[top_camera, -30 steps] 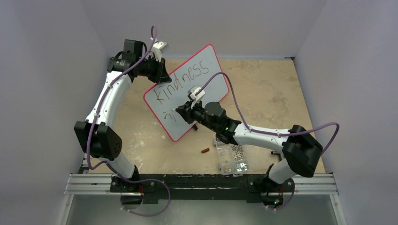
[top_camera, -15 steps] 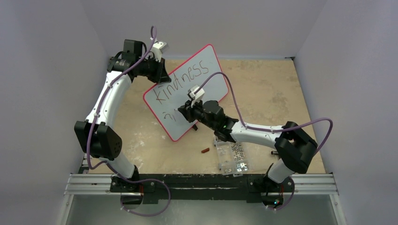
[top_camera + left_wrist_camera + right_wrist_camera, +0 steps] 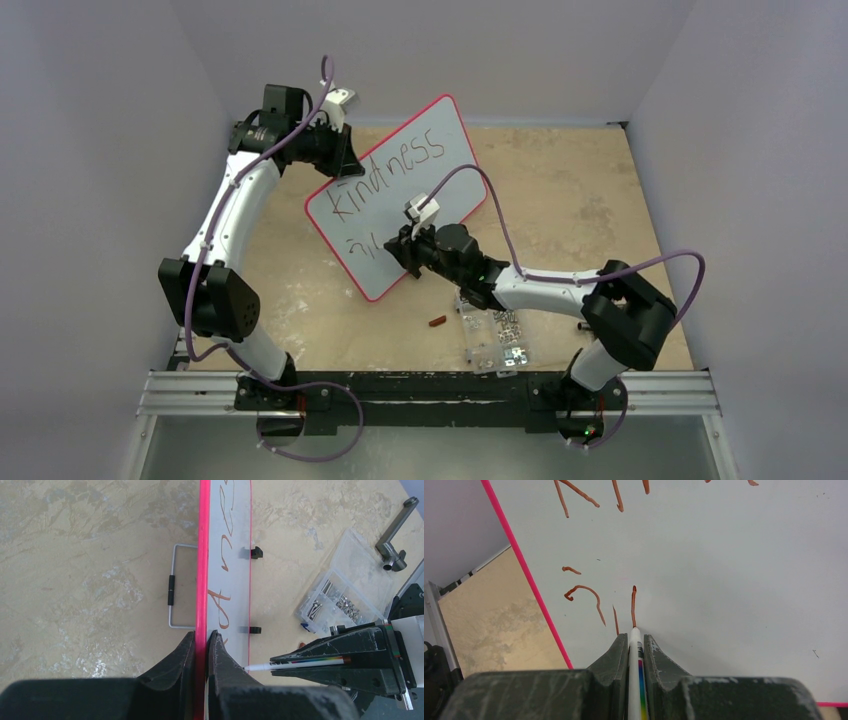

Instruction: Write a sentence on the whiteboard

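Tan scuffed table (image 3: 560, 200), plain grey walls all round. Clear screw box (image 3: 495, 335) is sitting near the right arm's base, with a small reddish bit (image 3: 437, 321) lying just left of it and a metal handle (image 3: 397, 532) past the box. The right arm is reaching across the lower part of the board (image 3: 372, 275), hiding some of the second line. The board is standing tilted just left of the table's centre, a wire stand (image 3: 172, 587) behind it.

Compared to a second ago, the right claw (image 3: 405, 245) is sitting further right along that second line, elbow pulled in. The sentence (image 3: 390, 170) is showing "kindness" plus a few strokes underneath.

The right claw is clamping tight on a marker (image 3: 635, 670), tip touching the board. The left claw (image 3: 201, 642) is pinching the board's pink rim.
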Robot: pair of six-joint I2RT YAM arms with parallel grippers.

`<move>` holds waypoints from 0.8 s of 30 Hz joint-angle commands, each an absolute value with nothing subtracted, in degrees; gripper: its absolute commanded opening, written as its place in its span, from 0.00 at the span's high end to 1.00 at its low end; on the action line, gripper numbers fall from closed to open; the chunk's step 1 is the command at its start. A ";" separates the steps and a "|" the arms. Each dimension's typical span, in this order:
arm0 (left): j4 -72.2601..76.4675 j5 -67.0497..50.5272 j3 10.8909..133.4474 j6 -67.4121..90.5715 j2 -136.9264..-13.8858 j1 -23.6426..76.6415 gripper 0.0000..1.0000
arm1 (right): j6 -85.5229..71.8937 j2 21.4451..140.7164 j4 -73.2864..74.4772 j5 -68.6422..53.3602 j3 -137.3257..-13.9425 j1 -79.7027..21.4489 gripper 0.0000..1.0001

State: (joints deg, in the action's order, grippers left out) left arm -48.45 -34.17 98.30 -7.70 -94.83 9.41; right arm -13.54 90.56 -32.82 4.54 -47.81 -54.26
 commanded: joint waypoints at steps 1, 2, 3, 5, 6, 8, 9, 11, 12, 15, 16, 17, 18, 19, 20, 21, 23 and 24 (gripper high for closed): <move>-51.68 -28.63 98.98 -10.48 -95.45 10.17 1.00 | -13.99 89.89 -32.94 5.38 -47.57 -53.88 1.00; -51.66 -28.66 99.04 -10.52 -95.38 10.12 1.00 | -13.98 89.91 -32.87 5.44 -47.88 -53.88 1.00; -51.72 -28.65 99.04 -10.48 -95.41 10.11 1.00 | -14.02 89.91 -32.78 5.45 -48.23 -53.88 1.00; -51.72 -28.61 99.03 -10.47 -95.43 10.11 1.00 | -13.94 90.13 -32.62 5.38 -49.22 -53.88 1.00; -51.76 -28.65 99.00 -10.48 -95.37 10.11 1.00 | -13.89 90.18 -32.53 5.38 -49.75 -53.88 1.00; -51.72 -28.65 99.00 -10.48 -95.28 10.15 1.00 | -13.72 90.27 -32.31 5.38 -50.91 -53.88 1.00; -51.76 -28.65 98.97 -10.46 -95.30 10.16 1.00 | -13.68 90.36 -32.22 5.41 -51.44 -53.88 1.00; -51.74 -28.60 98.99 -10.47 -95.27 10.11 1.00 | -13.37 90.46 -32.04 5.44 -52.49 -53.88 1.00; -51.76 -28.57 98.97 -10.46 -95.27 10.11 1.00 | -13.24 90.52 -31.93 5.51 -52.96 -53.88 1.00; -51.74 -28.56 99.02 -10.48 -95.27 10.11 1.00 | -12.91 90.94 -31.69 6.03 -54.10 -53.88 1.00; -51.71 -28.56 98.98 -10.51 -95.27 10.11 1.00 | -12.80 91.12 -31.60 6.25 -54.40 -53.88 1.00; -51.72 -28.56 99.00 -10.49 -95.28 10.11 1.00 | -12.83 91.23 -31.45 6.45 -54.73 -53.88 1.00; -51.74 -28.56 99.04 -10.46 -95.27 10.11 1.00 | -12.80 91.35 -31.28 6.56 -55.01 -53.82 1.00; -51.74 -28.56 99.03 -10.47 -95.27 10.11 1.00 | -12.81 91.47 -31.00 6.72 -55.42 -53.80 1.00; -51.76 -28.61 98.98 -10.47 -95.34 10.13 1.00 | -12.70 91.61 -30.78 6.93 -55.72 -53.81 1.00; -51.77 -28.65 98.98 -10.49 -95.33 10.11 1.00 | -12.62 91.71 -30.70 7.20 -55.94 -53.80 1.00; -51.76 -28.60 98.99 -10.51 -95.27 10.11 1.00 | -12.44 91.95 -30.12 8.08 -56.50 -53.71 1.00; -51.76 -28.57 99.02 -10.47 -95.27 10.11 1.00 | -12.29 92.01 -29.71 8.59 -56.86 -53.59 1.00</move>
State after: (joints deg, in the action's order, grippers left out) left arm -48.51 -34.22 98.37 -7.66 -94.83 9.43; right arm -13.65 90.76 -30.00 5.23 -53.56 -54.26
